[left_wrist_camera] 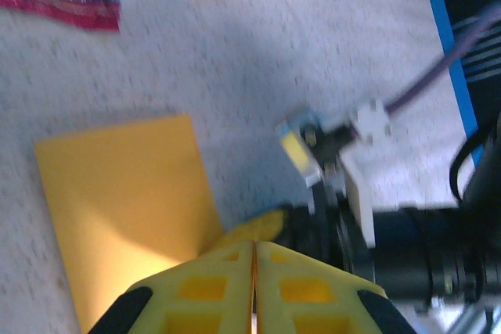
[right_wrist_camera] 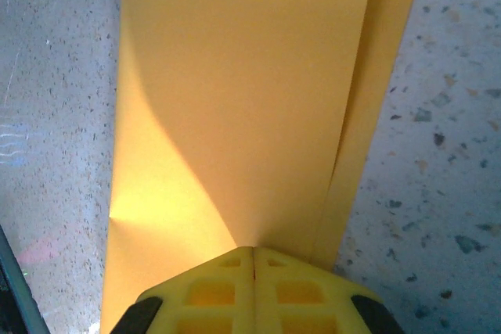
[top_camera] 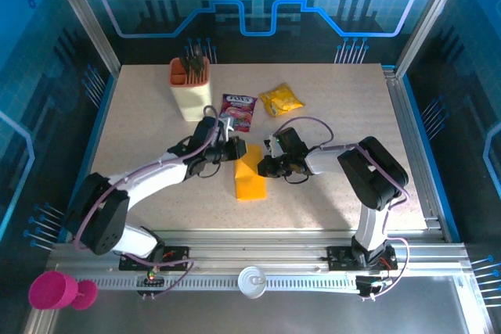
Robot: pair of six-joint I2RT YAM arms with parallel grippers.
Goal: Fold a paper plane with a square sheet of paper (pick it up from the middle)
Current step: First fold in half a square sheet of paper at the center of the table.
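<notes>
The square sheet of paper (top_camera: pixel 250 181), orange-yellow and creased narrower, lies mid-table with its far end lying flat. My left gripper (top_camera: pixel 237 151) is above that end on the left and my right gripper (top_camera: pixel 264 163) meets it from the right, the left tips well above the right. In the left wrist view the paper (left_wrist_camera: pixel 117 193) runs in under the shut yellow fingers of the left gripper (left_wrist_camera: pixel 254 244), and a thin orange line shows along their seam. In the right wrist view the paper (right_wrist_camera: pixel 235 99) runs in under the shut right gripper (right_wrist_camera: pixel 253 249), a second layer showing along its right side.
A beige holder (top_camera: pixel 190 87) stands at the back left. A purple printed packet (top_camera: pixel 239 109) and a crinkled yellow snack packet (top_camera: pixel 282 99) lie just behind the grippers. A pink cup (top_camera: pixel 55 291) sits off the table at the front left.
</notes>
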